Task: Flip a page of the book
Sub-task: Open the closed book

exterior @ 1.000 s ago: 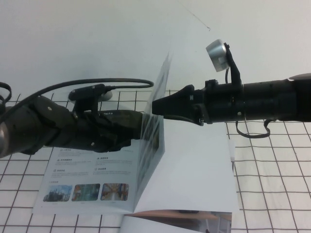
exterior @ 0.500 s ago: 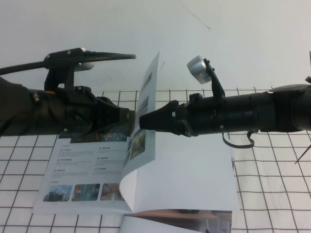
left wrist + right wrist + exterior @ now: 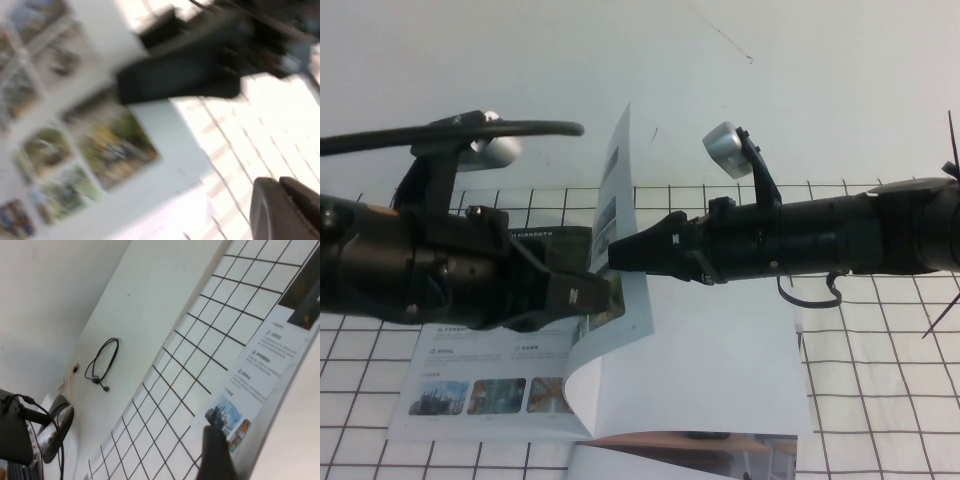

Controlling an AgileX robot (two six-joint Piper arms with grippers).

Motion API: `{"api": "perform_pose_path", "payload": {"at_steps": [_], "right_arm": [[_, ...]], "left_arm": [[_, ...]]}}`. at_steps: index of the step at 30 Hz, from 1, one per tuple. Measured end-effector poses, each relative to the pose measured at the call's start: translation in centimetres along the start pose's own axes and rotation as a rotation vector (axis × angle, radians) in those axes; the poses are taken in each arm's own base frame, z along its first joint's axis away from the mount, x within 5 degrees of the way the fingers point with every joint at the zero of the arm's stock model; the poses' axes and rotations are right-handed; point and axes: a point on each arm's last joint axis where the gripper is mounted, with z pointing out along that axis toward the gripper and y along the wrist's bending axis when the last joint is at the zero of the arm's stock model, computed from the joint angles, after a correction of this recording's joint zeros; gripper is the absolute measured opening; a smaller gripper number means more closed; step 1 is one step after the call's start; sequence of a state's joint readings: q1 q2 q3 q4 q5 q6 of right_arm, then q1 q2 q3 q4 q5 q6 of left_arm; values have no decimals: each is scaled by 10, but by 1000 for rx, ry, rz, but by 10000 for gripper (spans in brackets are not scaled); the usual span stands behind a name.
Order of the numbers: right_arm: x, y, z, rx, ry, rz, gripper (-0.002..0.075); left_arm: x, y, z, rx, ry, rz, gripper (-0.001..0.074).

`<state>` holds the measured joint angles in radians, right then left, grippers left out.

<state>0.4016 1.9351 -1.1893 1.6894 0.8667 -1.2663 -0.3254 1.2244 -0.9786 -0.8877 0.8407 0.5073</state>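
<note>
Both arms reach level toward centre, the right gripper [image 3: 612, 256] open at the page [image 3: 620, 215], upright toward 12 o'clock, while the left gripper's [image 3: 610, 292] jaw state is unclear.

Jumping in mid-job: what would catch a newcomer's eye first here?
The page stands almost upright at the middle of the open book, curling at its base. The left gripper and right gripper meet at it from opposite sides, low on the sheet. A second booklet lies at the near edge.
</note>
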Motion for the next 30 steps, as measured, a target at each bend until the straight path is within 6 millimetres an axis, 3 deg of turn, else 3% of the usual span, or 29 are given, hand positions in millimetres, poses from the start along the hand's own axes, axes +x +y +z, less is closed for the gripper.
{"api": "perform_pose_path", "payload": {"at_steps": [6,13,22,30], "right_arm": [[-9,5,0,-19,-14,-26,441],[-12,10,0,-47,-15,-32,441],[-12,12,0,-70,-7,-22,441],[-11,15,0,-104,5,-22,441]], "left_arm": [[13,-27,2,99,88,82,-3],[32,-45,31,87,23,143,-3],[66,-25,83,-93,-95,85,-3],[63,-4,110,-224,-183,-45,-3]]}}
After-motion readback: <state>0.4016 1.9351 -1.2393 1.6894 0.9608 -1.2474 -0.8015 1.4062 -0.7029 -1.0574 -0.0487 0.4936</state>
